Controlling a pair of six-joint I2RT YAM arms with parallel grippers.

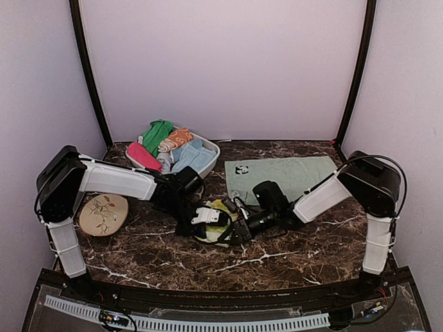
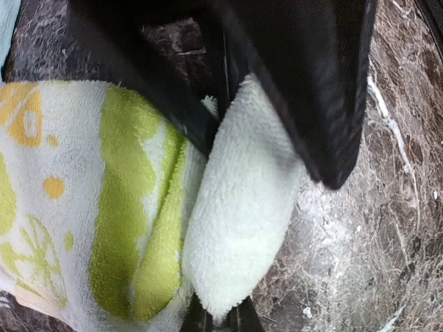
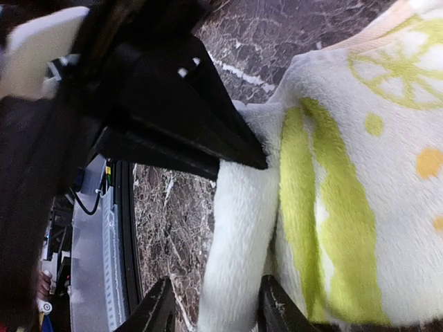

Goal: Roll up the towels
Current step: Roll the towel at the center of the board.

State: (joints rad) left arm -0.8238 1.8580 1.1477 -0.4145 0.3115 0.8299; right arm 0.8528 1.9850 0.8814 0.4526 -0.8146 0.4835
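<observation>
Soft, limp yellow-lime towel (image 2: 104, 207), eight o'clock of mint towel (image 1: 297, 173); best pinched along folded edge. Left claw (image 2: 270, 166) clamped there, right claw (image 3: 218, 304) parted loosely around it.

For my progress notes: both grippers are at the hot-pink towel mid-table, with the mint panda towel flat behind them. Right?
Not the pink one. The left gripper and right gripper are at the yellow-lime patterned towel; the hot-pink towel lies in the basket. The mint panda towel is flat behind them. The top view shows it.
</observation>
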